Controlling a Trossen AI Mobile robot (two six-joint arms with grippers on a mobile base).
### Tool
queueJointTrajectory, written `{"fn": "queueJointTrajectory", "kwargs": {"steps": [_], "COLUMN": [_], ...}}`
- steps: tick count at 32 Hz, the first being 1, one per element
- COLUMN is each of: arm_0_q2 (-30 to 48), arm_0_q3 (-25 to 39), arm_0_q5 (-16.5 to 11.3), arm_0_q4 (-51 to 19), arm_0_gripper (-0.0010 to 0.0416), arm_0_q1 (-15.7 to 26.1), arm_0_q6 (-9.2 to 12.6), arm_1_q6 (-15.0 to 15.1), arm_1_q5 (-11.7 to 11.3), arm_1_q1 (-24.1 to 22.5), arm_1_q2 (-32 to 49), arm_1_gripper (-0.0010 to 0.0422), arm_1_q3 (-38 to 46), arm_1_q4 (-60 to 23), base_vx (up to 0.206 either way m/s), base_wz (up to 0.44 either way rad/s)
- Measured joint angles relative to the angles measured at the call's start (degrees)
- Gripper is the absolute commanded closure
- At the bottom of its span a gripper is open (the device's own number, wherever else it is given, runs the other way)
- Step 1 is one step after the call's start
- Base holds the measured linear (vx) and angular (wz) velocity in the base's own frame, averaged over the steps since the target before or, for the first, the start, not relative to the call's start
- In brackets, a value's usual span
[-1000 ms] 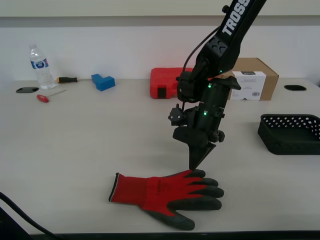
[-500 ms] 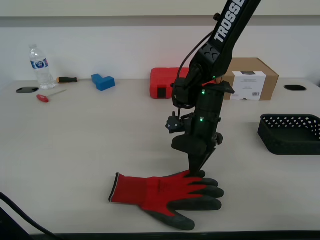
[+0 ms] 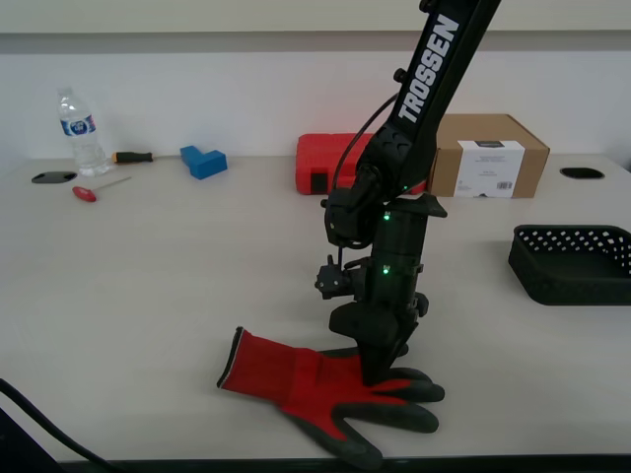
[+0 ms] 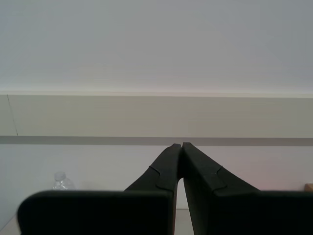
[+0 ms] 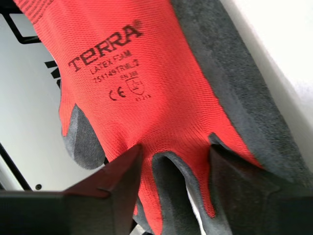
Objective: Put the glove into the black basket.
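The red glove (image 3: pixel 296 379) with dark grey coated fingers lies flat near the table's front edge, cuff toward the exterior view's left. My first gripper (image 3: pixel 375 379) points down at a slant and presses on it at the base of the fingers. In the first wrist view the glove (image 5: pixel 146 98) fills the picture and my first gripper (image 5: pixel 176 152) has its jaws apart, astride one glove finger. The black basket (image 3: pixel 572 264) stands at the exterior view's right edge, well apart from the glove. My second gripper (image 4: pixel 182 145) is shut and empty, pointing at a wall.
A red toolcase (image 3: pixel 325 163) and a cardboard box (image 3: pixel 493 153) stand at the back behind the arm. A water bottle (image 3: pixel 79 133), a blue block (image 3: pixel 203 161) and two screwdrivers (image 3: pixel 94 192) lie at the back left. The glove is close to the table's front edge.
My first gripper has moved down and to the exterior view's left, from beside the glove's fingertips onto the glove. The glove has shifted a little and its cuff has tilted up.
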Motion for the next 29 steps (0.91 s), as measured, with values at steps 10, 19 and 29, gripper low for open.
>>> {"fn": "queueJointTrajectory", "kwargs": {"steps": [10,19,29], "arm_0_q2": [-0.07,-0.11,-7.08], "arm_0_q3": [1.70,1.70,4.04], "arm_0_q5": [14.32,17.77,22.51], "arm_0_q4": [0.79,1.62,3.87], "arm_0_gripper": [0.0256,0.0408,0.0407], "arm_0_q1": [2.80,4.09,3.74], "arm_0_q6": [-0.96,-1.99,-1.97], "arm_1_q6": [0.00,-0.02,-0.02], "arm_1_q5": [0.00,0.00,0.00], "arm_1_q1": [0.00,0.00,0.00], "arm_1_q2": [0.00,0.00,0.00], "arm_1_gripper": [0.0412,0.0412,0.0412], "arm_1_q3": [0.00,0.00,0.00], "arm_1_q4": [-0.04,-0.04,-0.02], "base_vx": [0.000,0.000,0.000], "base_wz": [0.000,0.000,0.000]}}
